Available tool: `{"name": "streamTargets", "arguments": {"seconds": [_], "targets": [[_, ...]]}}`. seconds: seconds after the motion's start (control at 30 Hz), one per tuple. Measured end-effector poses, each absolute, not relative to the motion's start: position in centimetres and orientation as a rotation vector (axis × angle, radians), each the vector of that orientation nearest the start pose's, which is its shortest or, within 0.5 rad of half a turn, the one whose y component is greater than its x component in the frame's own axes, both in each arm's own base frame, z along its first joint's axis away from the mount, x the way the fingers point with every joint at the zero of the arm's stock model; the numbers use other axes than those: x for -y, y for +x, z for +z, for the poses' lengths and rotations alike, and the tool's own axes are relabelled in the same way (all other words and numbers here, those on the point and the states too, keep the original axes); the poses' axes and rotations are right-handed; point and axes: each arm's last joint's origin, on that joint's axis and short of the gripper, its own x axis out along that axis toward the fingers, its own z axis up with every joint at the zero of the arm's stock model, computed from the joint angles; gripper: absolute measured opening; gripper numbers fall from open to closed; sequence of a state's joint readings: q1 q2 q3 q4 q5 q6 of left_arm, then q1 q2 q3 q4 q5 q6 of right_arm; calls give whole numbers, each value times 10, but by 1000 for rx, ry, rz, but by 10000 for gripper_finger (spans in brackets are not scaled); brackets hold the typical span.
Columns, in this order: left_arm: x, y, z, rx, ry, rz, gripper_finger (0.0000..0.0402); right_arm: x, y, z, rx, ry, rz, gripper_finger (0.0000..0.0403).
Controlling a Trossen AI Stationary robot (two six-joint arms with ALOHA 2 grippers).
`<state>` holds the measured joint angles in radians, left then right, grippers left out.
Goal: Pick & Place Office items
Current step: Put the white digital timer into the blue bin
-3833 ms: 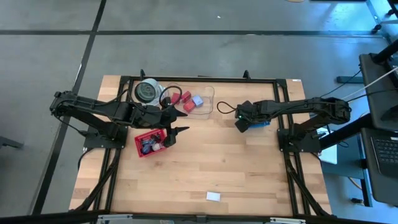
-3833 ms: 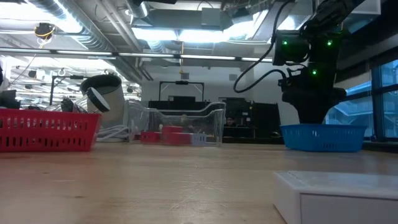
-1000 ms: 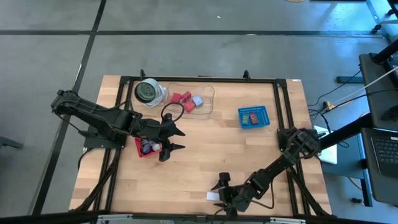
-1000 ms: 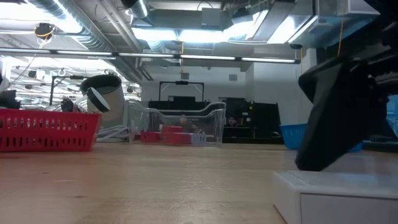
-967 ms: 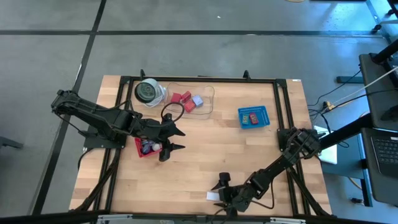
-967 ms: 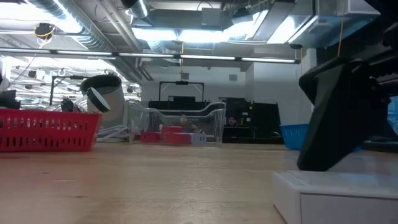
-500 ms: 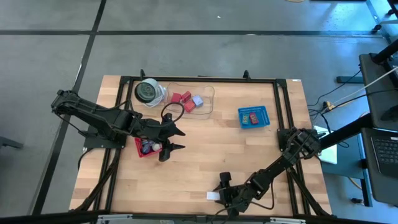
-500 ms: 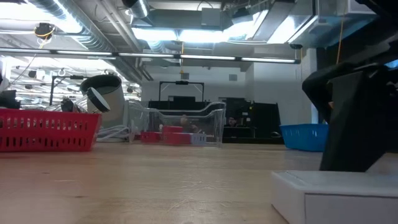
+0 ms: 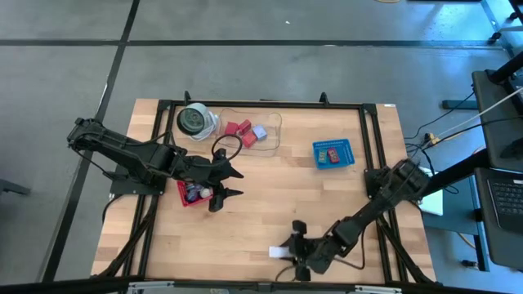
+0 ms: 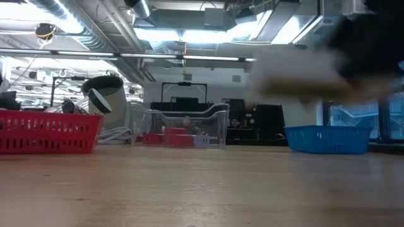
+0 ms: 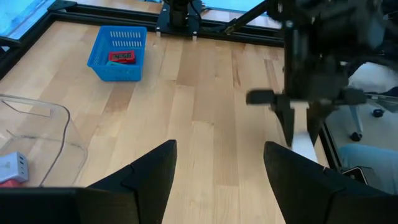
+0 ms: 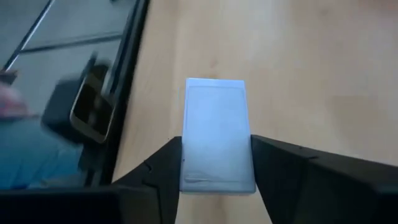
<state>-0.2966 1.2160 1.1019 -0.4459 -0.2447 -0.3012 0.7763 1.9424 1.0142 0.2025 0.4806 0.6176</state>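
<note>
A white block [image 12: 214, 130] sits between the fingers of my right gripper [image 12: 215, 149], which is shut on it near the table's near edge [image 9: 288, 250]. In the low view the block [image 10: 303, 69] shows blurred, well above the tabletop. My left gripper [image 9: 227, 184] hovers open beside the red tray [image 9: 189, 194], with nothing between its fingers [image 11: 217, 180]. Red blocks [image 9: 242, 131] and a pale blue cube [image 9: 260, 131] lie in the clear tray [image 9: 274, 122]. A red piece and a green one lie in the blue tray [image 9: 333, 144]. My right gripper pinches the white block by its two long sides [image 12: 188, 163], at the end nearest the wrist, between its two fingers [image 12: 273, 162]. The fingers slant down from the table's right and lie along the block. The block is lifted clear of the table and sticks out past the fingertips.
A round black-and-white object [image 9: 194, 120] with a white cord [image 9: 227, 145] stands at the far left beside the clear tray. The red tray holds several small pieces [image 9: 196, 193]. Bare wood [image 9: 278, 196] spreads across the middle. A black frame [image 9: 376, 204] runs along the table's sides.
My right gripper has shut on the white block, turned, and risen, lifting the block off the table near the near edge. In the low view the block has left the tabletop and now shows high up and blurred.
</note>
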Motion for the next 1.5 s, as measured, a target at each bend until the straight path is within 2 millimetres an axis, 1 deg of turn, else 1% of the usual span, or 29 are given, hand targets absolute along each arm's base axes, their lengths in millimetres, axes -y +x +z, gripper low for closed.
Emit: {"name": "streamTargets", "arguments": {"seconds": [0.13, 0.2, 0.23, 0.33, 0.47, 0.6, 0.7, 0.77, 0.87, 0.93, 1.03, 1.13, 1.3, 1.5], "targets": [[69, 250, 332, -540, -144, 31, 239, -237, 278, 170, -620, 193, 24, 170], [69, 250, 332, -540, -144, 31, 239, -222, 273, 193, -603, 183, -29, 172], [69, 250, 332, -540, -143, 31, 239, -213, 270, 205, -596, 176, -62, 170], [69, 250, 332, -540, -130, 28, 239, -182, 257, 233, -601, 121, -192, 163], [69, 250, 332, -540, -118, 24, 239, -138, 236, 260, -642, 79, -358, 165], [69, 250, 332, -540, -103, 20, 239, -92, 216, 273, -723, 119, -555, 168], [69, 250, 332, -540, -74, 12, 239, -62, 202, 275, -803, 163, -701, 168], [69, 250, 332, -539, -56, 9, 239, -47, 196, 271, -866, 201, -752, 168], [68, 251, 332, -537, -37, 23, 239, -29, 191, 260, -951, 271, -794, 168], [68, 251, 332, -534, -33, 36, 239, -18, 188, 248, -1019, 325, -822, 168], [67, 251, 332, -534, -21, 35, 239, -4, 182, 229, -1102, 398, -881, 168], [67, 251, 332, -535, -8, 31, 239, 10, 176, 215, -1147, 414, -943, 168], [67, 251, 332, -535, -7, 31, 239, 27, 173, 203, -1142, 460, -998, 168], [67, 251, 332, -535, -8, 30, 239, 40, 173, 190, -1138, 564, -974, 168]]}}
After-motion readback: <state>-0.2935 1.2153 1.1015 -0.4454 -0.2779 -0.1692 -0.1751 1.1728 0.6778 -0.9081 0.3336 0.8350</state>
